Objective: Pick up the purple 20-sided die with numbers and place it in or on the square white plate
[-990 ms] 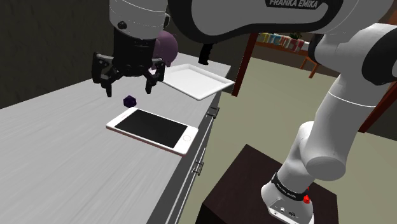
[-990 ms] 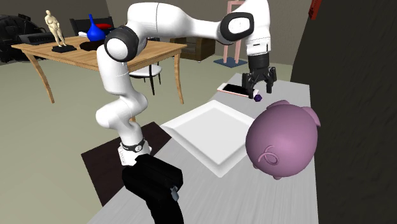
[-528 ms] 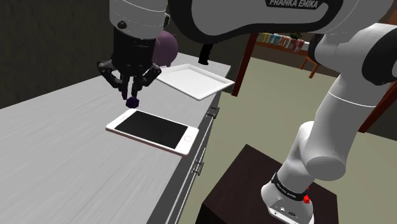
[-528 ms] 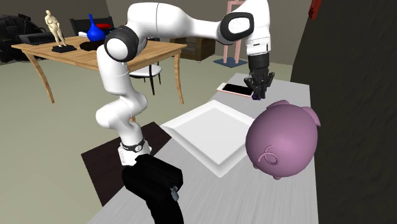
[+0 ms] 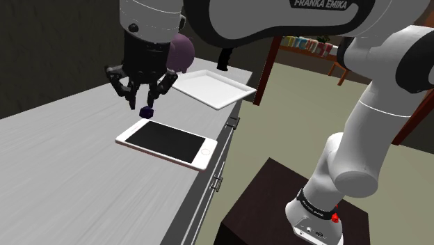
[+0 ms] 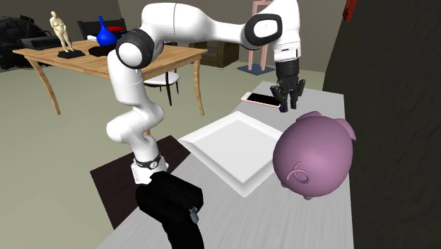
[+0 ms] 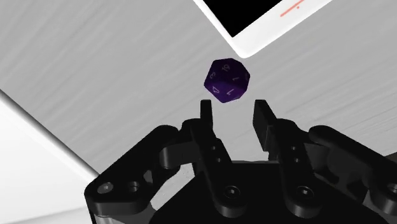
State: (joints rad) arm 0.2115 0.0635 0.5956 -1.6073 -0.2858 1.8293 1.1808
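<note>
- Purple against grey: found the die [image 7: 226, 81] lying on the counter [image 5: 55, 160], pale numbers on its faces, just beside a corner of the phone [image 7: 254, 19] and seemingly not touching it.
- Spotted the same die [image 5: 146, 111] from the shoulder view, directly below the black fingertips and just past the phone's [image 5: 167, 143] far edge.
- Read the gripper [image 7: 232, 107] as released — fingers parted, tips poised just short of the die, clasping nothing; saw no contact on either side in the wrist view.
- Placed the square white plate [image 5: 209, 87] well apart from the die, farther along the counter, with nothing on it; noted a pink piggy bank [image 6: 314, 155] beside it.
- Judged the task barely begun — hand lined up over the die, yet no grasp, no lift, no carry, no release made.
- Left to do: lower around the die, close on it, raise it clear of the phone, cross to the plate, let go over its middle.
- Expected trouble from the small faceted shape: apt to slip out of a pinch on slanted faces.
</note>
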